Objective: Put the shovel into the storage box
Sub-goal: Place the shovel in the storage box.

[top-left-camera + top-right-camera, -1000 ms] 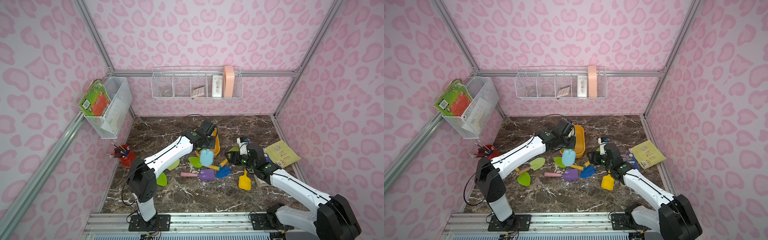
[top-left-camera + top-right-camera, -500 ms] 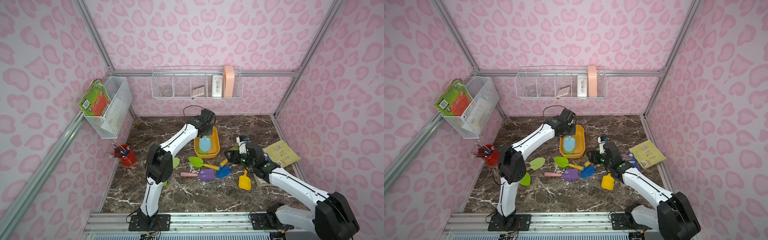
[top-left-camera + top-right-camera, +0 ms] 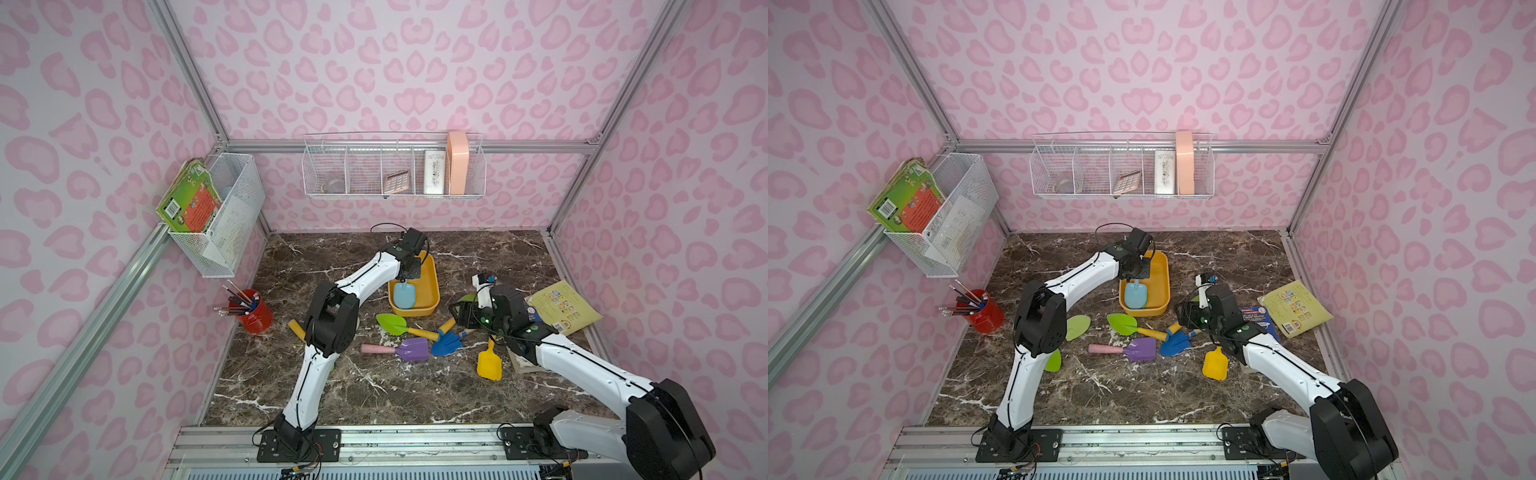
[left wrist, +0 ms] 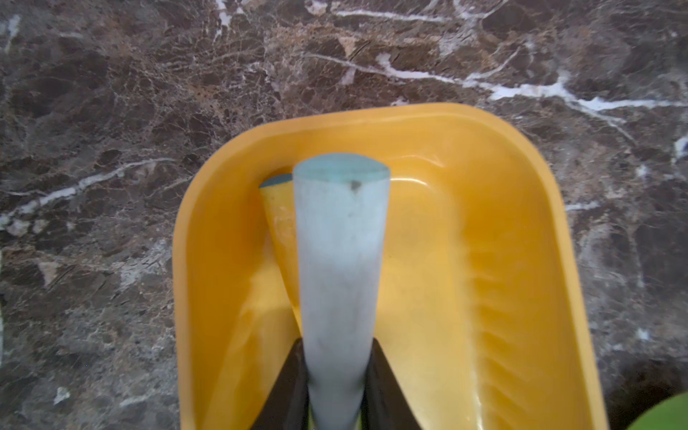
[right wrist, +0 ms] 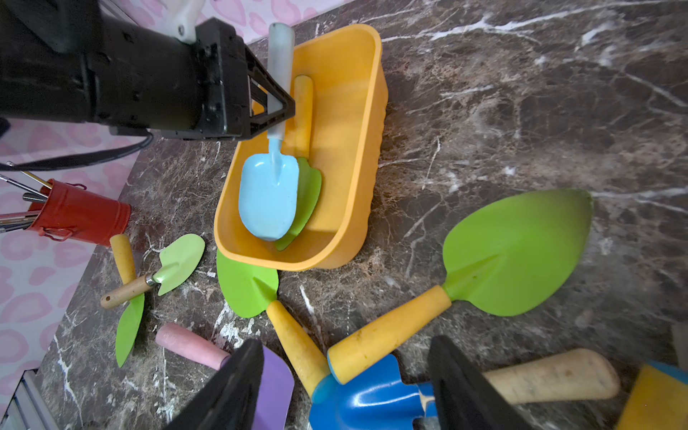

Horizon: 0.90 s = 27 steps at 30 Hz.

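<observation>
Left gripper (image 5: 277,108) clamped on light-blue shovel (image 5: 268,197) handle, blade inside storage box (image 5: 374,123) over green shovel (image 5: 312,193), right gripper (image 5: 346,376) spread wide, empty, above dark-blue shovel (image 5: 372,404).

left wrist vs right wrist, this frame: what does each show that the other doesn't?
Left wrist only: the light blue shovel seen end on, with the flat end face of its handle and a dark speck on it.
Right wrist only: that shovel's blade overlapping a green blade in the box, the red pencil cup, loose tools like the blue shovel, and the open right gripper.
Both: the storage box, the left gripper shut on the light blue handle, and a yellow handle beside it.
</observation>
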### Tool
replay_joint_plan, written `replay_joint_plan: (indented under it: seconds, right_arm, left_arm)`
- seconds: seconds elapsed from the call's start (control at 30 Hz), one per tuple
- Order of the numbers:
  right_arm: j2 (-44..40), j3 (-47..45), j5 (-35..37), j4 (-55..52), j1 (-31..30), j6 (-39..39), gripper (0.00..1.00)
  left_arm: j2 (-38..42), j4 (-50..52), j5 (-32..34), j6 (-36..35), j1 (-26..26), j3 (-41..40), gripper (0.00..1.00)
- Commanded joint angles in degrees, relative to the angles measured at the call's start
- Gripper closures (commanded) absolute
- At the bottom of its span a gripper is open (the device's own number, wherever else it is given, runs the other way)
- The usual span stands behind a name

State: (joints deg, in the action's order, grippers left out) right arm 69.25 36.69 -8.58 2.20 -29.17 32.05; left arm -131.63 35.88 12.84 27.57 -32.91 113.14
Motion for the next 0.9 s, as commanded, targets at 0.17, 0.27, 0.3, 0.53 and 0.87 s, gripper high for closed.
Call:
replay_joint_plan:
  seconds: [0.17,0.27,0.3,0.53,0.87]
  right_arm:
    - [0.2,0.2,0.1,0.9,0.3,-0.2,0.27]
    - [0.3,0.1,0.1,0.9,0.3,-0.1,0.27]
    - [0.4,0.1,0.0,0.9,0.2,-0.1,0.27]
    - [0.4,0.1,-0.2,0.9,0.2,0.0,0.27]
    - [0.1,1.0,-0.2,0.2,0.3,-0.6,0.27]
  left_arm:
    - [-0.3,-1.9,2.4,1.8,0.3,-2.3,0.80]
    - [-0.3,-2.0,2.7,2.0,0.4,-2.7,0.73]
    - [-0.3,-1.9,2.7,2.1,0.4,-2.7,0.70]
    - [1.7,-1.5,2.4,2.6,0.4,-3.0,0.60]
    - [8.3,-0.1,-4.0,3.3,0.1,-5.6,0.60]
